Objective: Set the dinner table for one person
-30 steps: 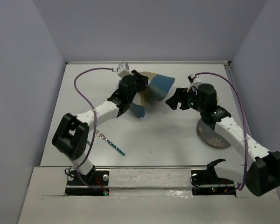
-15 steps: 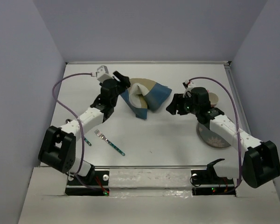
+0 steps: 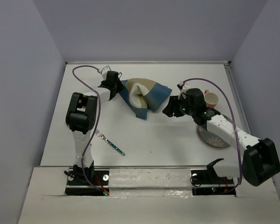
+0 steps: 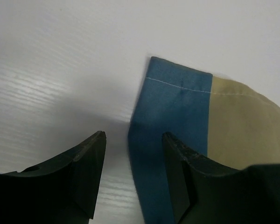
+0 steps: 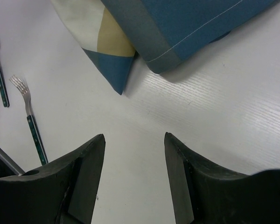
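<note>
The white dinner table [image 3: 172, 144] spreads out from the arm bases, with a fork [image 3: 110, 143] lying nearest. Further on, the right gripper [image 5: 134, 137] hangs over bare tabletop, jaws wide and empty. Beyond lies the crumpled placemat [image 3: 144, 95], and the left gripper [image 4: 133, 135], jaws parted and gripping nothing, is over its blue corner.

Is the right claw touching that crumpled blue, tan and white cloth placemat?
Apart. The right wrist view shows bare white tabletop between the open right gripper and the cloth placemat.
</note>
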Robot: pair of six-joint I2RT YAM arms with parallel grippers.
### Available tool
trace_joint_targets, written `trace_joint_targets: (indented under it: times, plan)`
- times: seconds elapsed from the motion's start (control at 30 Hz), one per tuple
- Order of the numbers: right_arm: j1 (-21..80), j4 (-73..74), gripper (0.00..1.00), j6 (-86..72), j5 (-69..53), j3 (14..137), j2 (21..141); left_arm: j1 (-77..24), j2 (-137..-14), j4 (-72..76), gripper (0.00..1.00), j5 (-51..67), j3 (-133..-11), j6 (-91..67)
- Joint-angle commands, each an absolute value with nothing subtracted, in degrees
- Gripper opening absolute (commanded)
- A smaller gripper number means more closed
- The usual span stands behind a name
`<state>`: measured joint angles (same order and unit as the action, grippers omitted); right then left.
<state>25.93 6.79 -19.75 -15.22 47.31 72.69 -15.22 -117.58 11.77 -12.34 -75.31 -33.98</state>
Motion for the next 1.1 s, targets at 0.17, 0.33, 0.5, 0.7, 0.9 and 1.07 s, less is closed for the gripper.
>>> trace_joint_targets:
  times: [0.17, 0.33, 0.5, 0.7, 0.9, 1.07]
  plan:
    - [27.6, 2.46, 0.59, -20.39, -16.08, 47.28, 70.75, -14.15, -125.32, 2.29, 0.59, -11.77, -91.66, -27.52]
    - [28.13, 2.46, 0.6, -20.13, -15.91, 48.07, 70.66, -14.24, -130.51, -3.6, 0.54, -12.22, -97.55, -26.37]
    - [28.13, 2.46, 0.6, -20.48, -15.21, 47.37, 69.44, -14.33, -131.22, -3.6, 0.49, -12.31, -97.47, -25.75]
    - [28.13, 2.55, 0.61, -20.92, -14.33, 46.15, 67.85, -14.77, -133.24, -4.83, 0.35, -12.04, -99.75, -25.4]
    - [28.13, 2.46, 0.61, -21.09, -14.76, 45.97, 67.76, -14.77, -133.77, -5.36, 0.1, -11.78, -101.16, -26.01]
    - [28.13, 1.76, 0.61, -21.18, -16.52, 44.56, 68.55, -14.5, -133.07, -4.57, 0.0, -11.51, -99.94, -26.54]
